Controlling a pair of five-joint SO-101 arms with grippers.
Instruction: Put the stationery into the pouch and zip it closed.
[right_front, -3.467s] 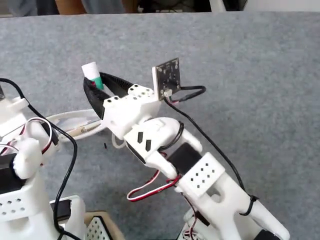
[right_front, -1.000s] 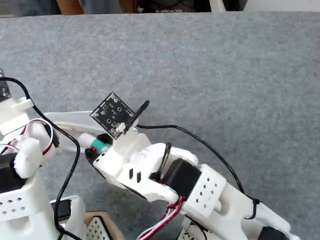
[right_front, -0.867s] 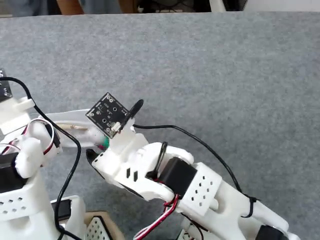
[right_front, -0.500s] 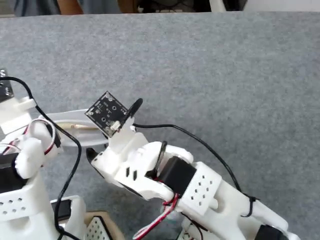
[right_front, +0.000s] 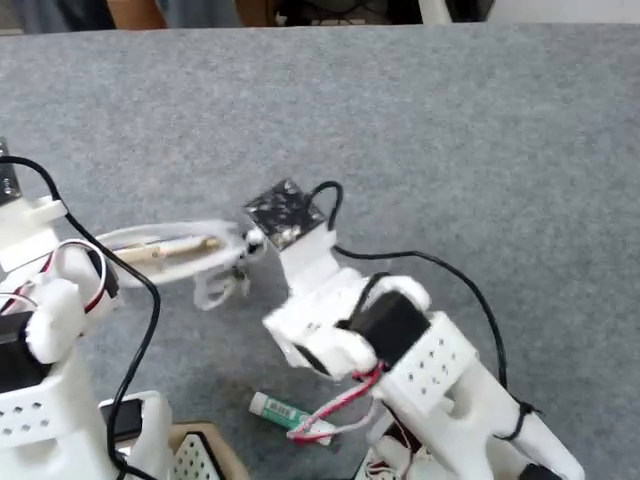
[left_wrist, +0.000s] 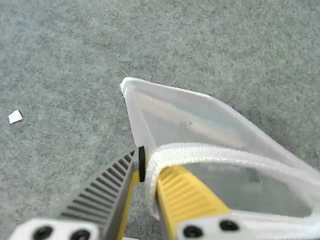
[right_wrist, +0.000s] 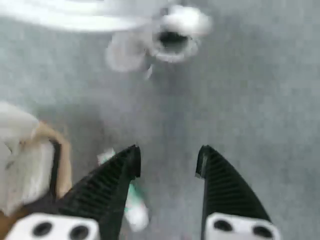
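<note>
Clear pouch | left hand pinching its rim | right hand spread, empty

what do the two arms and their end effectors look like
The right arm and left arm are white plastic with black motors, dotted hole patterns and loose black, red and white cables. The left end effector has ribbed grey and yellow fingers, the right end effector ribbed black ones.
</note>
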